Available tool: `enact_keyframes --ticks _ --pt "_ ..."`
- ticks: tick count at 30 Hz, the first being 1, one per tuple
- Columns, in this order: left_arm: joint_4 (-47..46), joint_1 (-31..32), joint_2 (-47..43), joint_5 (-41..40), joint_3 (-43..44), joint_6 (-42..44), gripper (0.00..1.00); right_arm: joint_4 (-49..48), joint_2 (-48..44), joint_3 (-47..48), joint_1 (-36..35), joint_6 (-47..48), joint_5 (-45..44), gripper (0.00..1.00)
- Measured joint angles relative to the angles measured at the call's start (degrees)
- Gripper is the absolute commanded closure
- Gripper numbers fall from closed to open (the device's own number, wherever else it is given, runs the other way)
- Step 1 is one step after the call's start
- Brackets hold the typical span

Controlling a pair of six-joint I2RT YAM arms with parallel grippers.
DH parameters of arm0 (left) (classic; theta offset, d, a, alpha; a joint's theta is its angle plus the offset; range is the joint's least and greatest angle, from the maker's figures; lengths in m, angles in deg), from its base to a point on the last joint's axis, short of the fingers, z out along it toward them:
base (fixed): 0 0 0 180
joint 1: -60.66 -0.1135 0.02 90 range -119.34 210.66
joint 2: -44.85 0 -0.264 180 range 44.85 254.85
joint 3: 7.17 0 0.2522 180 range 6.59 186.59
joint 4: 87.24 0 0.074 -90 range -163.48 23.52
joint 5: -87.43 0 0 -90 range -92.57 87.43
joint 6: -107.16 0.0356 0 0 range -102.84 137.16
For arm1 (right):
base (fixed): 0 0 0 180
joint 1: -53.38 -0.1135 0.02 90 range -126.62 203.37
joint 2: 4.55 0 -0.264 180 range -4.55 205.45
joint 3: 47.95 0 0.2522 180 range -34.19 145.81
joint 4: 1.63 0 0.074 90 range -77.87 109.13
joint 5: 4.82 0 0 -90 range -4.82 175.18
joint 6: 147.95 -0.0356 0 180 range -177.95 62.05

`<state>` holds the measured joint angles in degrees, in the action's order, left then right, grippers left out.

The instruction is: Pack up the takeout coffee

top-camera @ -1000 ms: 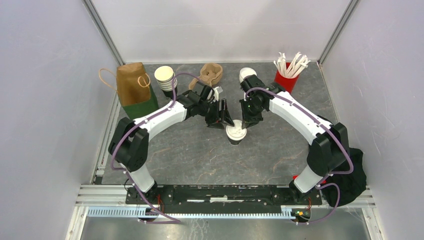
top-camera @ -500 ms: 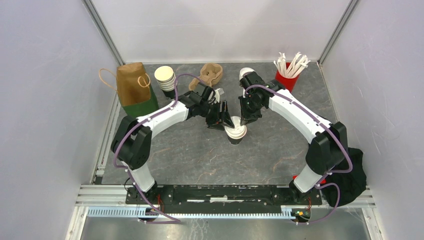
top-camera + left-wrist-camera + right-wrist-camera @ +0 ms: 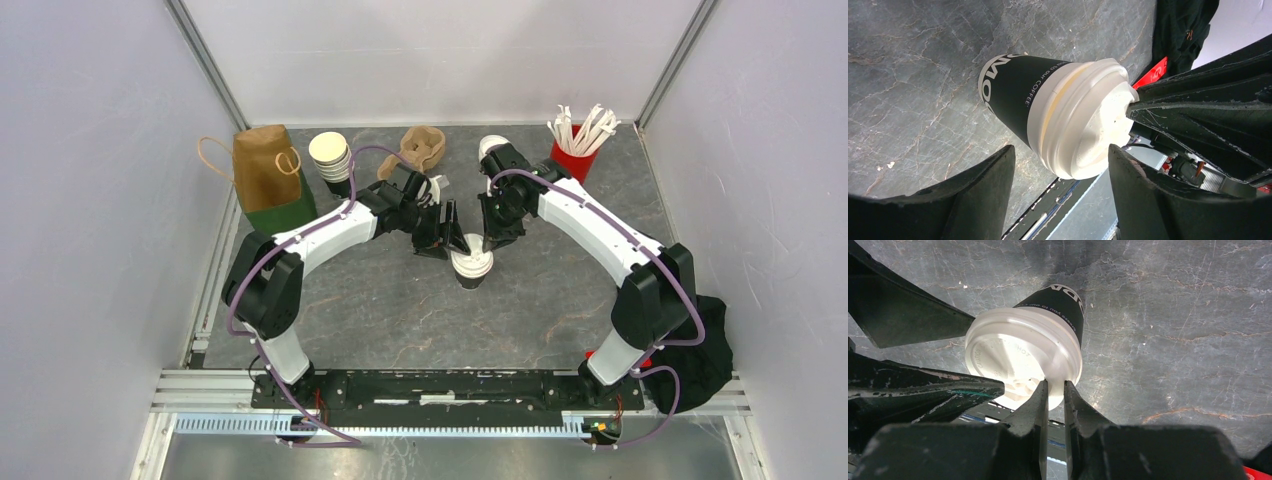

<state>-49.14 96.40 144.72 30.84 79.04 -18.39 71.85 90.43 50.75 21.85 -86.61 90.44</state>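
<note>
Takeout coffee (image 3: 472, 266) stands upright on the desk (image 3: 380, 300), long axis vertical, its lid at the tips of your left gripper (image 3: 1060, 152)'s spread fingers (image 3: 973, 195). Those fingers are still open, so no grip there yet. The left arm reaches in low from the side. Right gripper (image 3: 1055, 385) is all but pressed together and holds the lid (image 3: 1018, 355)'s edge, tips down from above. Left is the one placed to close, on the lid.
</note>
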Motion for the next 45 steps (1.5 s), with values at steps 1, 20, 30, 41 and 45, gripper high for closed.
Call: enact_keyframes --ticks 1,20,30,41,45 --pt "0.0 0.0 0.0 0.0 0.0 0.0 0.3 0.0 0.0 0.0 0.1 0.0 0.0 0.9" --pt "0.0 0.0 1.0 0.2 0.0 0.0 0.34 0.0 0.0 0.0 0.5 0.1 0.3 0.88" --pt "0.1 0.0 1.0 0.2 0.0 0.0 0.35 0.0 0.0 -0.4 0.5 0.3 0.9 0.88" --pt "0.2 0.0 1.0 0.2 0.0 0.0 0.31 1.4 0.0 -0.3 0.5 0.7 1.2 0.87" --pt "0.6 0.0 1.0 0.2 0.0 0.0 0.3 2.0 0.0 -0.3 0.6 0.8 1.2 0.87"
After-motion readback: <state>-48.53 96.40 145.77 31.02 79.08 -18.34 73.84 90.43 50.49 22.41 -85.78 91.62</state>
